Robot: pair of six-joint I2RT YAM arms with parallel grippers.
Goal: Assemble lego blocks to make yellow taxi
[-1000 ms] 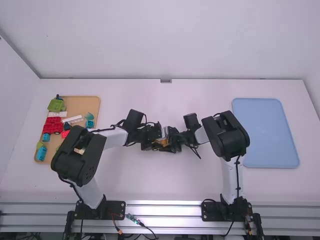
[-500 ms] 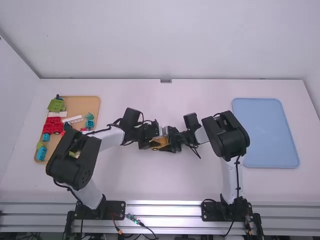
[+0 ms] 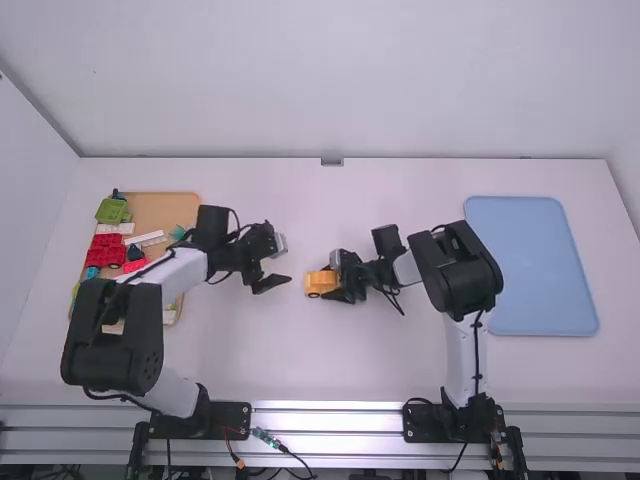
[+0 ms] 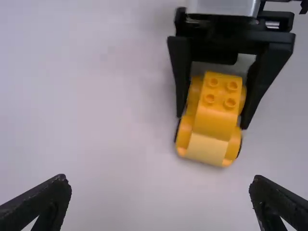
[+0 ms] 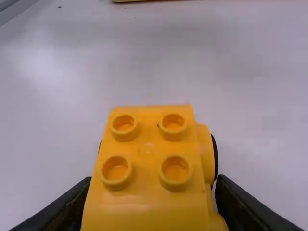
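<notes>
The yellow taxi lies mid-table, a rounded body with studs on its roof and dark-edged wheels. My right gripper holds it from the right. Left of the taxi, a gap away, my left gripper hangs with nothing between its fingers. In the left wrist view the left gripper is spread wide, and beyond it the right gripper's fingers flank the taxi. The right wrist view has the right gripper shut on the sides of the taxi, whose roof studs face up.
A tan tray on the left side holds a red piece, a green piece and several blue, white and pink blocks; the left arm partly covers it. On the right lies a pale blue tray.
My left gripper has drawn back from the taxi toward the left, leaving the taxi more exposed. The taxi and right gripper have kept nearly the same place.
</notes>
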